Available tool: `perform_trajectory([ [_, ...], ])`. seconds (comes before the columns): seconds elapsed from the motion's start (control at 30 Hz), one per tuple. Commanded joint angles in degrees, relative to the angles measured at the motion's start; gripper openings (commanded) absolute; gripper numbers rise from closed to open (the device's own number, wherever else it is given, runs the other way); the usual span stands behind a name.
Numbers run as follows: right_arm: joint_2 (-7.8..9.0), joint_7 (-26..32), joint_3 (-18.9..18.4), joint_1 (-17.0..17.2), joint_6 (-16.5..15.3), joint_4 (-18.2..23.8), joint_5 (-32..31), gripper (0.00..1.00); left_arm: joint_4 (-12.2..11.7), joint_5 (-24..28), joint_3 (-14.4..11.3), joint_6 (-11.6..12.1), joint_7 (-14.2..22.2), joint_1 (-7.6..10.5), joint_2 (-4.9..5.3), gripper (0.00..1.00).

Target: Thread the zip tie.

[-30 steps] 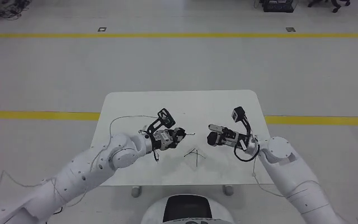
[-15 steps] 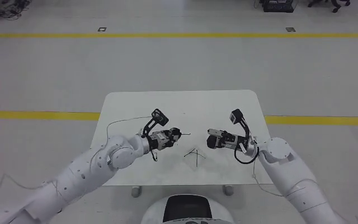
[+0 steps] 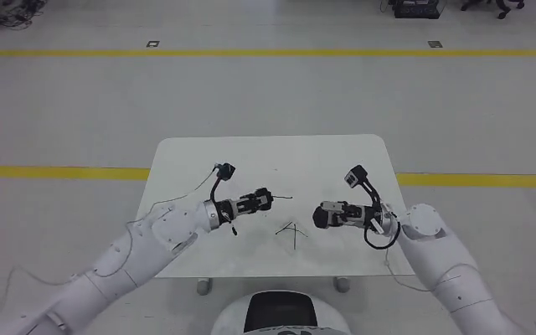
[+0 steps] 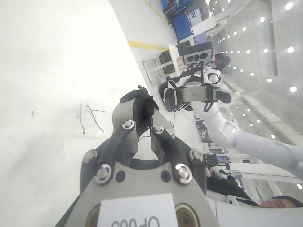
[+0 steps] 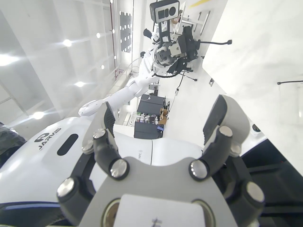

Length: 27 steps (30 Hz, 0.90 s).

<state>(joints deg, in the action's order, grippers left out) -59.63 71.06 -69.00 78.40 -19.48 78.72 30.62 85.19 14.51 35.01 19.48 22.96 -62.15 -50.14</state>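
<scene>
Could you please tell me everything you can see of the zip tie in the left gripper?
The zip tie is a thin black strip, plastic by its look. The left gripper is shut on it, and the rest sticks out straight above the table, toward the open right gripper, ending in a small blocky head. Nothing else seems to touch it.

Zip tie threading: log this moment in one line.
left pincer: shut on zip tie, free end toward right pincer | right pincer: open, empty, apart from tie | spare ties: loose on table between arms
</scene>
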Motion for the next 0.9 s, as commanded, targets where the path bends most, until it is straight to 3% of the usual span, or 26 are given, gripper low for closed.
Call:
perform_trajectory([
  [0.0,-0.28,1.17,-0.05,-0.25,0.00,-0.43,-0.07,1.00,-0.12,1.58,1.07,0.00,0.88,-0.80,-0.39,0.00],
  [0.1,-0.73,2.22,-0.10,-0.42,0.00,-1.06,0.10,1.00,-1.10,1.51,2.57,0.00,1.56,-1.77,-0.81,0.00],
  [0.17,-1.00,2.14,-0.22,-0.55,0.00,-1.81,0.12,1.00,-1.98,-4.10,3.09,0.00,0.16,-1.44,-0.87,0.00],
  [0.4,-1.00,2.14,-0.22,-0.55,0.00,-1.81,0.12,1.00,-1.98,-4.10,3.09,0.00,0.16,-1.44,-0.87,0.00],
  [0.47,-1.02,1.93,-0.21,-0.56,0.00,-1.51,0.19,1.00,-2.09,1.10,3.30,0.00,0.14,-2.46,-1.22,0.00],
  [0.6,-1.16,3.55,-0.70,-0.45,0.00,-2.20,1.90,1.00,-3.26,11.46,4.49,0.00,5.60,-3.11,-1.90,0.00],
  [0.73,-1.63,8.54,-1.51,-1.58,0.00,-5.26,5.34,1.00,-3.43,16.43,6.50,0.00,10.71,-4.06,-2.61,0.00],
  [0.87,-2.11,8.58,-0.52,-2.56,0.00,-5.51,5.38,1.00,-3.54,19.94,9.04,0.00,14.86,-5.54,-3.55,0.00],
])
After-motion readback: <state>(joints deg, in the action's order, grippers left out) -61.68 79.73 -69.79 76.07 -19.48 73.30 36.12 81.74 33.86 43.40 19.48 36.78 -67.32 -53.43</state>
